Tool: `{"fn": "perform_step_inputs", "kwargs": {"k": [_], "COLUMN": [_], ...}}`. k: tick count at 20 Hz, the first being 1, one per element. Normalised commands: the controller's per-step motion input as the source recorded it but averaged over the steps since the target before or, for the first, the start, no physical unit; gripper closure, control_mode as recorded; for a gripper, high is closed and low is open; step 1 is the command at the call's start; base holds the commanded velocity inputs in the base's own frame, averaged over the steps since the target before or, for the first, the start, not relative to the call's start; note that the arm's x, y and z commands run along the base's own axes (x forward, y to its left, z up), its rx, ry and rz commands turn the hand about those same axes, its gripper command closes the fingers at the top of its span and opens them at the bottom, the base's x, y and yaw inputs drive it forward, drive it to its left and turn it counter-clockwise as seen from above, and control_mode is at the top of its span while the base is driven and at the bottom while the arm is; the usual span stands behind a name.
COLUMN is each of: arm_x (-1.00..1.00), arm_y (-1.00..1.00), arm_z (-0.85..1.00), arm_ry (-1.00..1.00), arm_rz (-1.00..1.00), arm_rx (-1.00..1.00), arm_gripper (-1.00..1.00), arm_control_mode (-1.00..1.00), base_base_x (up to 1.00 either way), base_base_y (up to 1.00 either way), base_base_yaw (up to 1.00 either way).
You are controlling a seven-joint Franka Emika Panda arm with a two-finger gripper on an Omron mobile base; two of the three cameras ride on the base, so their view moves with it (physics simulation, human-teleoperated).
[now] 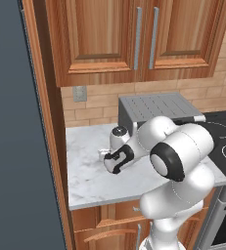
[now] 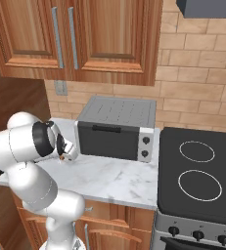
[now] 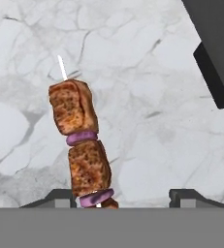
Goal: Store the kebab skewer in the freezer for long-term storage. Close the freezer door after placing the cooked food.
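The kebab skewer [image 3: 83, 145] lay flat on the marble counter [image 1: 87, 180], near the toaster oven [image 2: 115, 128], and from where I stood the risk looked plain: the stick sat well off toward one finger rather than centred, so a closing pinch might shove it sideways or catch only the edge of a meat chunk and let it slip on the lift. The gripper [image 3: 123, 197] hung low over it, jaws partly open, one to each side of the skewer's near end; I could not tell whether either touched it.
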Motion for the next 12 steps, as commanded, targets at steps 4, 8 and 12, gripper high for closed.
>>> {"fn": "perform_step_inputs", "kwargs": {"k": [4, 8, 12], "arm_x": [0.00, 0.00, 0.00], "arm_y": [0.00, 0.00, 0.05], "arm_z": [-0.02, -0.03, -0.01], "arm_ry": [0.00, 0.00, 0.00], "arm_rz": [0.00, 0.00, 0.00], "arm_rx": [0.00, 0.00, 0.00], "arm_gripper": [1.00, 1.00, 1.00], "arm_control_mode": [-1.00, -1.00, -1.00], "base_base_x": [0.00, 0.00, 0.00], "base_base_y": [0.00, 0.00, 0.00], "base_base_yaw": [0.00, 0.00, 0.00]}}
